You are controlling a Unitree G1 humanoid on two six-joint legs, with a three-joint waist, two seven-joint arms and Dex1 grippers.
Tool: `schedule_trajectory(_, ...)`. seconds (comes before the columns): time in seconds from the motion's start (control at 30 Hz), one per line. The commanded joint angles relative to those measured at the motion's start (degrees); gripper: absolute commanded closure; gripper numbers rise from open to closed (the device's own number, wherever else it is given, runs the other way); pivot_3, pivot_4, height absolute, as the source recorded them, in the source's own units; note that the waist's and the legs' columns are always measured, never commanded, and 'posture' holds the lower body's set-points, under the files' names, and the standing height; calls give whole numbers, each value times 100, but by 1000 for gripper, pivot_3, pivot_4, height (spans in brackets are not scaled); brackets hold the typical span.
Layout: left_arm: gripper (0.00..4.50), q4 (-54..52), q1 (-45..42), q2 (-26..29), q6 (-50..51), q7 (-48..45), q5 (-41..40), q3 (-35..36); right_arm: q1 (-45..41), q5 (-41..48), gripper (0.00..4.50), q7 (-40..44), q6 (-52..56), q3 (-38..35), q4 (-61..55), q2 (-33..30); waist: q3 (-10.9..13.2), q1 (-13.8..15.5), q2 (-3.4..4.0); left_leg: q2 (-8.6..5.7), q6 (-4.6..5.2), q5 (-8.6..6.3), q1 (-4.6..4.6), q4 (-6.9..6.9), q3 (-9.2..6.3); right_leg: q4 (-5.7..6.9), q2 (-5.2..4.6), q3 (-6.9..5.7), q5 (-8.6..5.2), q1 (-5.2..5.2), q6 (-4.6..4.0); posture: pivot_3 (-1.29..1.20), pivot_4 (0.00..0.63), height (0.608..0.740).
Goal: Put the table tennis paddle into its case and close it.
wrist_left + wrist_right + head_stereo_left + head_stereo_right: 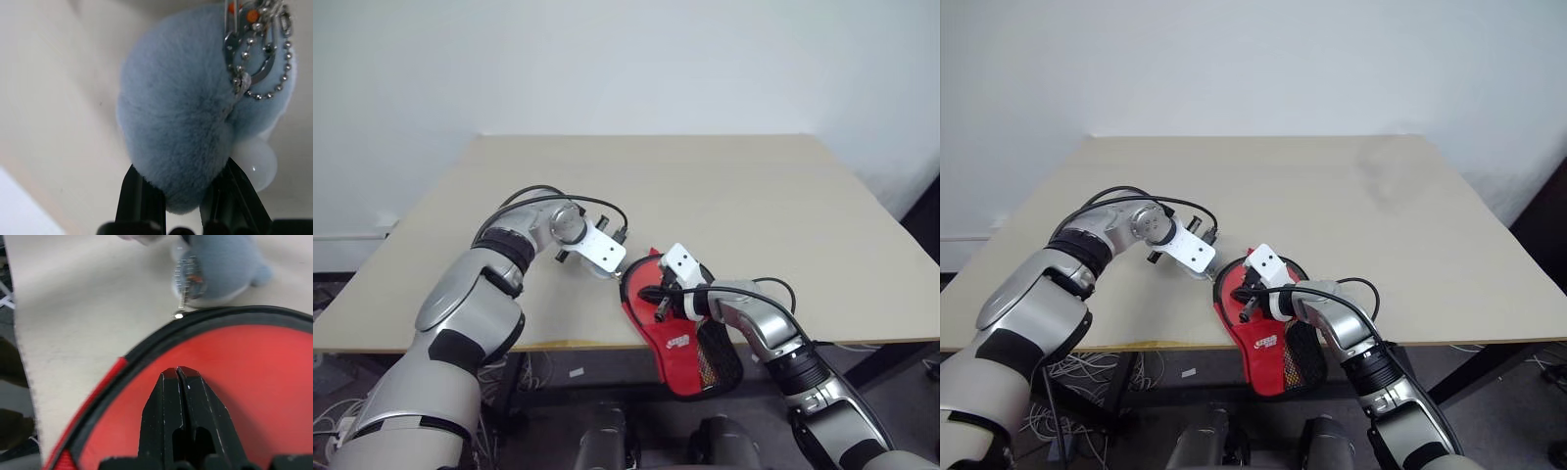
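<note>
The left gripper, clamping a fluffy blue keychain pompom, is hovering just beside the red case, where the nearer right gripper is pressing, fingers together.

Case: red fabric with black edging, a small white logo, and a black mesh pocket showing orange-red beneath. Fluffy pendant: pale grey-blue fur with a whitish rounded part, hung on a silver bead chain with metal clasp bearing small orange beads. Table: plain light beige top. Fingers of the right gripper: black. Wall: plain white.
</note>
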Motion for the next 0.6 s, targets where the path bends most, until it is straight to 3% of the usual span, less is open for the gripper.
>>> schedule_trajectory(0.03,3846,418,-363,58,779,966,473,-54,27,-16,4500,25,64,50,-52,3,15,62,-100,21,-5,3,-8,-31,108,70,12,84,-4,-16,-1,0,0,654)
schedule_trajectory(0.07,3846,462,-374,13,822,1070,489,-43,30,-19,4500,24,66,51,-55,6,30,103,-199,54,-22,16,9,-30,260,244,47,219,-73,-23,-70,0,0,654)
schedule_trajectory(0.1,3846,503,-386,-27,859,1168,502,-44,32,-22,4500,26,69,50,-58,9,75,117,-221,116,-47,29,62,29,451,406,80,378,-224,-113,-103,0,0,654)
schedule_trajectory(0.13,3846,546,-396,-90,930,1346,500,-33,36,-26,4500,27,72,49,-63,13,78,128,-144,131,-173,-16,31,221,475,497,79,458,-284,-196,-124,0,0,654)
schedule_trajectory(0.17,3846,581,-405,-130,970,1468,498,-31,39,-29,4500,29,74,48,-67,16,51,109,-72,154,-493,-175,-60,435,257,492,70,377,-285,-199,-130,0,0,654)
schedule_trajectory(0.2,3846,611,-408,-177,984,1565,481,-19,42,-30,4500,30,76,48,-69,18,32,60,-1,43,-650,-300,14,746,-147,468,53,224,-285,-183,-129,0,0,654)
schedule_trajectory(0.23,3846,632,-410,-224,1003,1669,470,5,43,-34,4500,29,78,48,-71,20,43,12,28,-72,-311,-630,229,940,-571,477,-54,4,-285,-166,-121,0,0,654)
schedule_trajectory(0.27,3846,648,-408,-270,1015,1742,442,55,45,-38,4500,29,81,46,-75,23,48,-13,56,-154,-252,-790,213,984,-708,474,-135,-131,-288,-162,-70,0,0,654)
schedule_trajectory(0.33,3846,666,-396,-351,1023,1824,379,150,52,-43,4500,30,88,43,-86,21,48,-32,71,-170,-199,-819,208,959,-774,420,-164,-225,-321,-109,145,0,0,654)
schedule_trajectory(0.37,3846,676,-390,-385,1031,1850,339,197,56,-45,4500,31,90,44,-90,17,43,-13,60,-175,-195,-819,192,952,-796,382,-140,-213,-311,-118,187,0,0,654)
schedule_trajectory(0.47,3846,699,-378,-452,1030,1935,255,330,62,-51,4500,36,101,40,-100,12,21,3,23,-240,-139,-787,100,963,-798,379,-116,-120,-207,-200,168,0,0,654)
schedule_trajectory(0.53,3846,704,-375,-508,1068,2039,173,454,63,-59,4500,40,101,35,-98,6,18,3,18,-272,-128,-781,89,976,-784,389,-121,-87,-142,-211,67,0,0,654)
schedule_trajectory(0.6,3846,720,-388,-569,1145,2130,90,582,59,-66,4500,42,102,29,-93,2,18,5,18,-298,-128,-781,81,965,-797,394,-123,-76,-142,-215,67,0,0,654)
